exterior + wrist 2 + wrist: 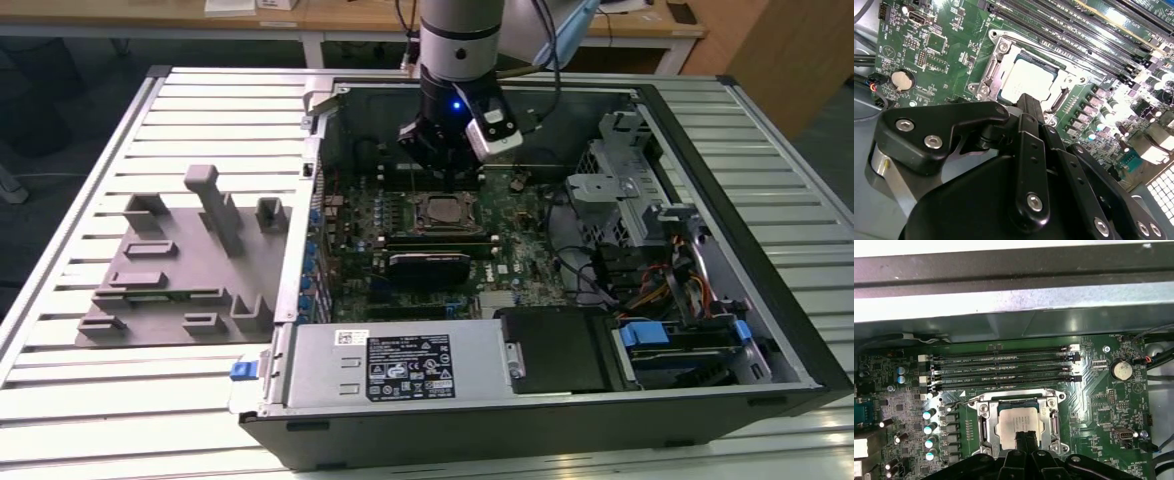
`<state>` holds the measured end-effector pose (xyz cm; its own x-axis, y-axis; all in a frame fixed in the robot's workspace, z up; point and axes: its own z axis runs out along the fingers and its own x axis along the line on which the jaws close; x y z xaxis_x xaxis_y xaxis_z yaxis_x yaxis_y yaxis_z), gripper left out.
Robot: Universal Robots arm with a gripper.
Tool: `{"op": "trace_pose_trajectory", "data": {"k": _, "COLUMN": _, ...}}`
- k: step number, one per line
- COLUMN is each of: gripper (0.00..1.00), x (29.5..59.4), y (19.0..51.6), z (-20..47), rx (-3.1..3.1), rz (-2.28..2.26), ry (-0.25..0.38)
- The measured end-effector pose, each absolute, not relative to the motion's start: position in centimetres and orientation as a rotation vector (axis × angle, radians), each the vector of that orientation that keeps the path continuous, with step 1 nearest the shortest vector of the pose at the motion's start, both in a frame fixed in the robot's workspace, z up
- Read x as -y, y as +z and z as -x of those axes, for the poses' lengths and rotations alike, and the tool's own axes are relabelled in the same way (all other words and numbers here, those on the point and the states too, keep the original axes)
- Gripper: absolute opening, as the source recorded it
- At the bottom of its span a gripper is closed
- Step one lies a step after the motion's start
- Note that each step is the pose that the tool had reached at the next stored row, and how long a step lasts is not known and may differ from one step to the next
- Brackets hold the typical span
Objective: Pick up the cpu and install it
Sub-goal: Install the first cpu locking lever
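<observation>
CPU in the socket, gripper closed just above it

Near to far in the exterior view, we pass the power supply and a black rectangular block. Then we reach the cpu, lying flat inside the socket frame. The gripper hangs over one edge of it, fingers together and holding nothing, with the memory slots beyond. We judge the chip must sit square and level, so any motion should be strictly vertical, never nudging it sideways.

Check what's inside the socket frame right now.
The cpu lies inside the socket frame, silver top up. The shut fingers cover one edge of it, and whatever is beneath the cpu is hidden.
</observation>
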<state>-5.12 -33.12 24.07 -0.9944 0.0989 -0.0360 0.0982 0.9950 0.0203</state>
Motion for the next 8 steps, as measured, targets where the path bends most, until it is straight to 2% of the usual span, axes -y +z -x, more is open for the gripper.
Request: {"op": "trace_pose_trajectory", "data": {"k": 8, "gripper": 0.11, "x": 33.12, "y": 24.1, "z": 5.17, "rx": -3.101, "rz": -0.153, "ry": 0.028}}
